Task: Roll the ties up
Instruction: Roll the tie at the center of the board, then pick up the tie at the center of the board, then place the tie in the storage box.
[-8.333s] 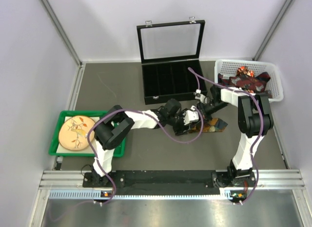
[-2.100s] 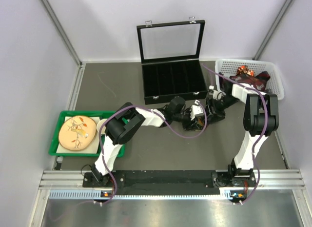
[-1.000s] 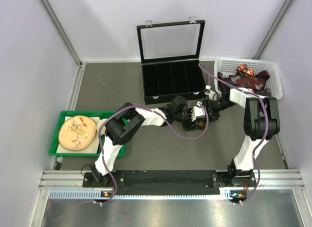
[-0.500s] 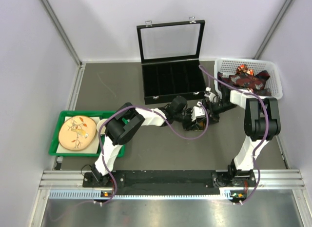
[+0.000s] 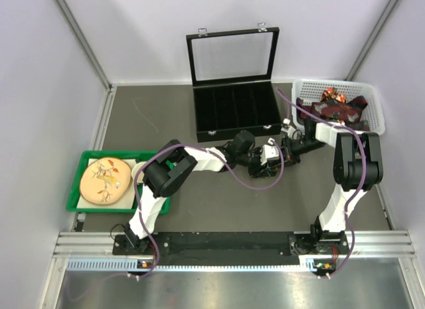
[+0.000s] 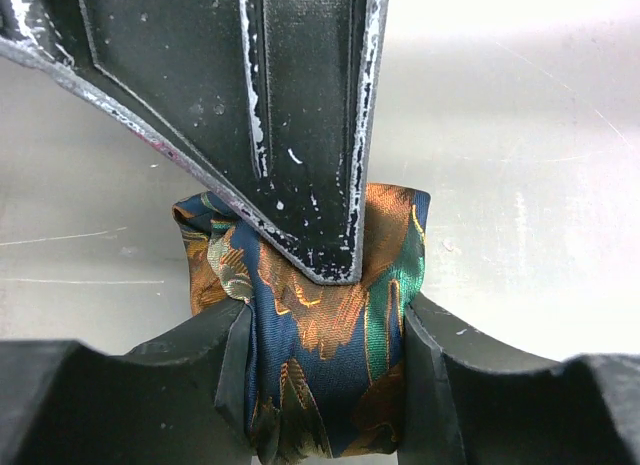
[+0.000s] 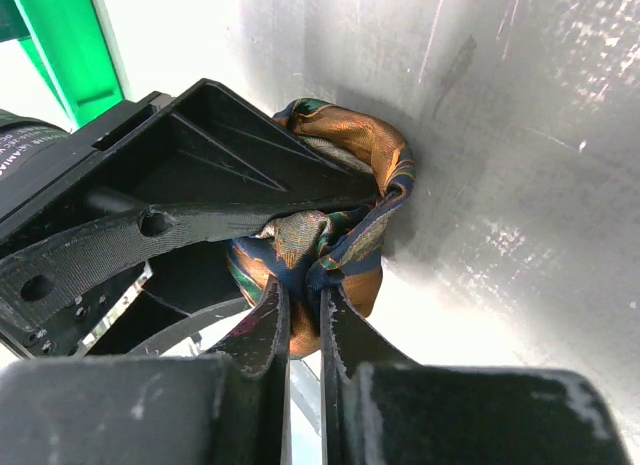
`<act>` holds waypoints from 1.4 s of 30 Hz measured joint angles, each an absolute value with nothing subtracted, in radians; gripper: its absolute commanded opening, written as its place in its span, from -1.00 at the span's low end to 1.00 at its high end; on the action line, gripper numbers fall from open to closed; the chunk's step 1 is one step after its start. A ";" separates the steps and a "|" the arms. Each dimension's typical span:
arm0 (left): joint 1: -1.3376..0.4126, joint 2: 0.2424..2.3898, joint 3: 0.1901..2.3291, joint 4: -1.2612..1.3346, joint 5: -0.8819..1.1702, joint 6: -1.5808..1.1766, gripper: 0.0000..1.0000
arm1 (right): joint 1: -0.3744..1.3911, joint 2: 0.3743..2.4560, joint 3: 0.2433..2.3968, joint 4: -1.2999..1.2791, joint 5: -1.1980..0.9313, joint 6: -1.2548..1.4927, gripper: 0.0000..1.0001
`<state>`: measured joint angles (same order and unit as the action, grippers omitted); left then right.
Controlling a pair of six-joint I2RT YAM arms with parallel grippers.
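One tie [image 6: 300, 305] is wound into a compact roll of blue, orange and green fabric on the grey table. My left gripper [image 6: 322, 370] is shut on the roll, a finger on each side. My right gripper [image 7: 305, 297] is shut on a fold of the same tie [image 7: 355, 150], and its fingers [image 6: 300, 135] reach in from above in the left wrist view. In the top view both grippers meet just in front of the black case, left [image 5: 267, 156] and right [image 5: 287, 151], and hide the roll. More ties [image 5: 335, 108] lie heaped in the white basket.
The black case [image 5: 239, 132] stands open behind the grippers, its lid upright. The white basket [image 5: 332, 84] is at the back right. A green tray [image 5: 74, 189] with a round patterned plate [image 5: 103, 179] sits at the left.
Eight seconds ago part of the tie lay flat on the table; now it is a tight roll. Both grippers have shifted slightly to the right. Little has moved in the last second.
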<state>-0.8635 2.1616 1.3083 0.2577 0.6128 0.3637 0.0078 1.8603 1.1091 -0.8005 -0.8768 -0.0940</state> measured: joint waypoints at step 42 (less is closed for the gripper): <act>-0.670 1.652 1.172 -0.435 0.597 0.323 0.98 | 0.081 1.882 2.037 -1.063 -0.403 -0.216 -1.00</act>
